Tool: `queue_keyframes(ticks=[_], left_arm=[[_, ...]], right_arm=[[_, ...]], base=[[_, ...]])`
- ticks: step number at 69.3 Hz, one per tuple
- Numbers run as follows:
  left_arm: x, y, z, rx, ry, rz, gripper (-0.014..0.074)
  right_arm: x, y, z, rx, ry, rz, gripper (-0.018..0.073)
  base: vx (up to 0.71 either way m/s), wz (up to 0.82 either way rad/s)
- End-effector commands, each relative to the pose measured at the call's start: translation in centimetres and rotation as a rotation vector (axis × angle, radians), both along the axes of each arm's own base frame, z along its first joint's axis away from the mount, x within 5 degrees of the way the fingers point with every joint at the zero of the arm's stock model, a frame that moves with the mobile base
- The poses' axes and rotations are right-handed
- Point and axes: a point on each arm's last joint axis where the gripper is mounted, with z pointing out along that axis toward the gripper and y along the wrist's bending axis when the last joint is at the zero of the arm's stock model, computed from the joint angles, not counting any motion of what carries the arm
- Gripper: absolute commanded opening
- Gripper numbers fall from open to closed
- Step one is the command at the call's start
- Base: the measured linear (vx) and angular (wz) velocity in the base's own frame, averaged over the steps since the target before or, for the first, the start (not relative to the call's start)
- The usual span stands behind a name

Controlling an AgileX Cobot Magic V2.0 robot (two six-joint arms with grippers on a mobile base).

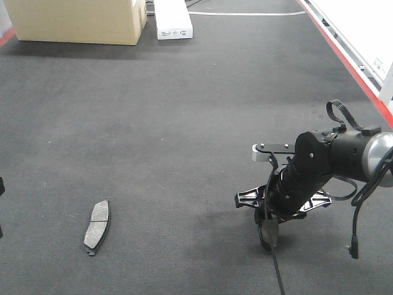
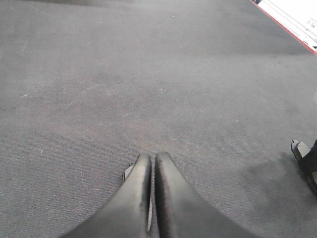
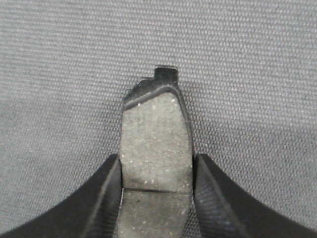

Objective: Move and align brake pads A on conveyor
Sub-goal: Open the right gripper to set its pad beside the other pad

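Observation:
The conveyor [image 1: 184, 123] is a wide dark carpet-like belt. One brake pad [image 1: 97, 226] lies flat on it at the near left. My right gripper [image 1: 270, 236] points down at the near right, shut on a second brake pad [image 3: 156, 144], gripped by its long sides with its tabbed end sticking out past the fingertips, close to the belt. In the right wrist view the gripper [image 3: 156, 161] is clamped near the pad's cross groove. My left gripper [image 2: 152, 156] is shut, high over the belt [image 2: 148, 74]. A small grey corner [image 2: 130, 171] shows beside its left finger.
A cardboard box [image 1: 77, 21] and a white unit [image 1: 173, 21] stand at the far end of the belt. A red edge strip [image 1: 350, 64] runs along the right side, with a white bench [image 1: 362, 24] beyond it. A black cable [image 1: 277, 270] trails from the right arm.

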Motion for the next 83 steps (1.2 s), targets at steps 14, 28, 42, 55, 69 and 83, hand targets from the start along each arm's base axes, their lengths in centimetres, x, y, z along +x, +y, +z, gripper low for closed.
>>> queue_keyframes(ticks=[14, 28, 42, 55, 69, 83], left_arm=[[0.2, -0.2, 1.2, -0.021, -0.078, -0.017, -0.0007], [0.2, -0.2, 1.2, -0.021, -0.078, -0.017, -0.0007], [0.2, -0.2, 1.2, -0.021, -0.078, -0.017, -0.0007], [0.2, -0.2, 1.2, -0.020, -0.077, -0.017, -0.0007], [0.2, -0.2, 1.2, -0.020, -0.077, -0.017, -0.0007], [0.2, -0.2, 1.2, -0.020, -0.077, -0.017, -0.0007]], right_arm=[[0.7, 0.1, 2.2, 0.025, -0.097, 0.013, 0.0342], [0.6, 0.1, 2.6, 0.030, -0.108, 0.011, 0.0379], [0.0, -0.2, 5.0, 0.048, -0.182, 0.013, 0.0378], [-3.1, -1.9, 8.0, 0.051, -0.380, 0.008, 0.0368], [-7.7, -5.5, 11.0, -0.012, -0.509, -0.075, 0.0302], [-12.2, -8.2, 12.0, -0.040, -0.607, -0.126, 0.0172]], base=[[0.00, 0.00], [0.00, 0.00], [0.00, 0.00], [0.00, 0.00], [0.00, 0.00], [0.00, 0.00]])
